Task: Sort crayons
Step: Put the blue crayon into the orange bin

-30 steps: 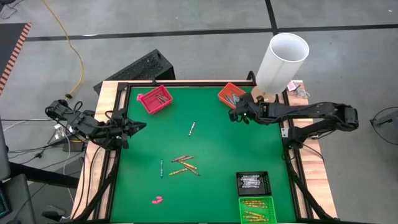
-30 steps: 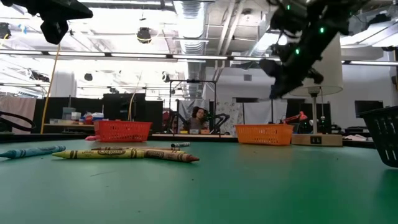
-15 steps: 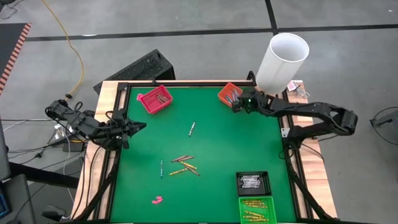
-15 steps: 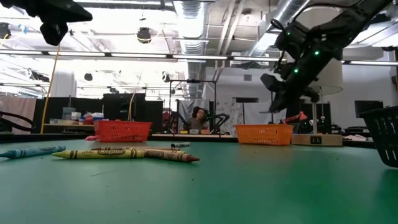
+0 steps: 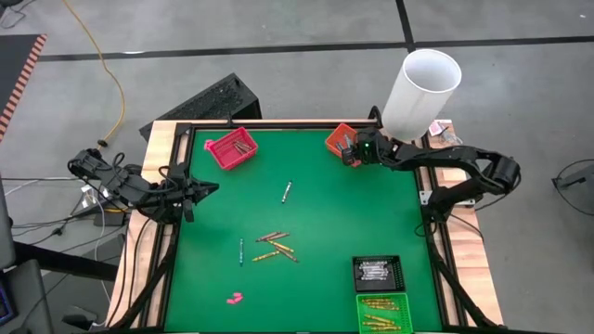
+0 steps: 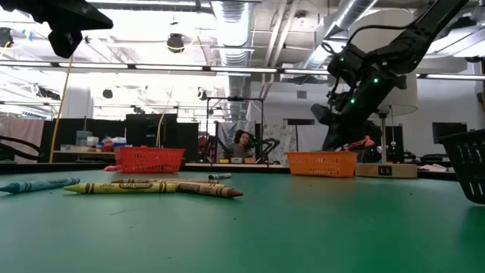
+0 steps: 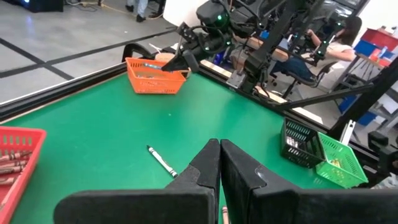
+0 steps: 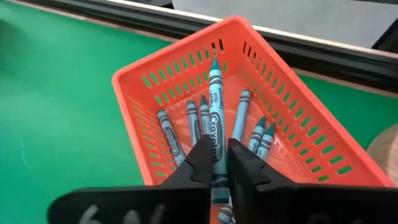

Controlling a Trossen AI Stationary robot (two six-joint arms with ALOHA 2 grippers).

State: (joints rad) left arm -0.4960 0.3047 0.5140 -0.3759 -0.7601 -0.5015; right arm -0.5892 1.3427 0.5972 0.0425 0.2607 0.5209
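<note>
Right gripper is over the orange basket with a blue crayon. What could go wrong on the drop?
1. The right gripper holds the blue crayon by its lower part, its tip aimed at the orange basket's far wall. On release it may tip against the rim or roll out.
2. The fingers hang close above the crayons in the basket; lowering further could press on them or push the light basket along the mat.

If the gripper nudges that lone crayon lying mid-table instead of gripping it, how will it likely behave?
The lone crayon looks thin and round, lying flat on the smooth green table, so it would probably roll sideways. It seems stiff and light, likely skidding rather than bending. Nothing stands close by to stop it.
</note>
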